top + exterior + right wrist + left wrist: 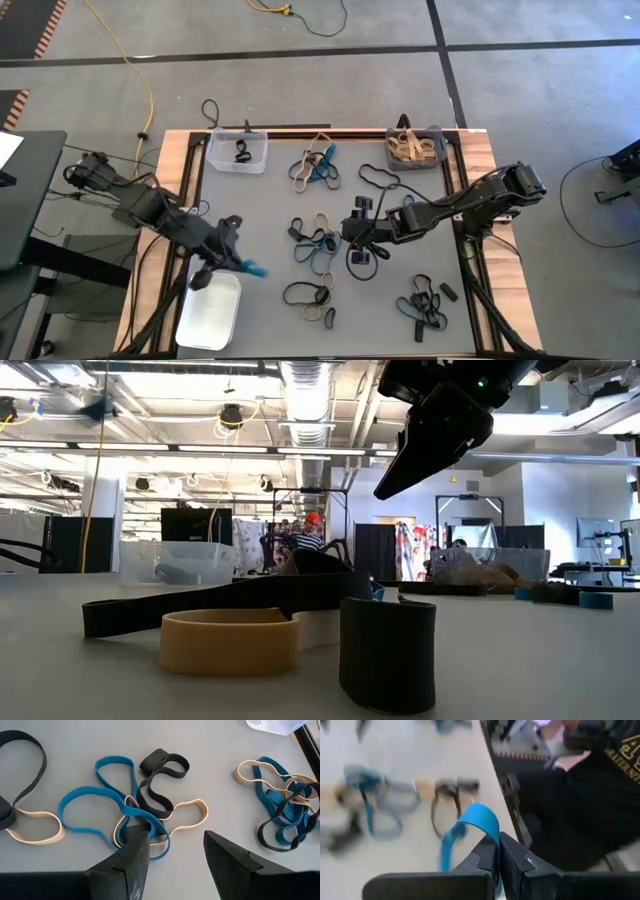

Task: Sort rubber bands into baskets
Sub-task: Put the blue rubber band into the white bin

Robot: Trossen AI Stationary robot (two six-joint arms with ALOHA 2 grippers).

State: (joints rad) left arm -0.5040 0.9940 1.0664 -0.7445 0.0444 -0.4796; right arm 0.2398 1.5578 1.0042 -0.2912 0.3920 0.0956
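Teal-blue, thin and floppy, the rubber band (472,822) hangs pinched between the pressed-together fingers of the left gripper (232,252), high up beside the white rectangular plastic basket (210,318) on that pincer's near side. The right gripper (172,857) hovers with fingers spread over a tangle of blue, black and tan loops (137,805) directly ahead of it. Being light and limp, such bands probably snag neighbours; pinching one free strand at the tangle's edge looks safest.

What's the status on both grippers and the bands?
Left gripper shut on a blue band, high up beside white basket. Right gripper open over mixed band cluster. Nothing obstructing.
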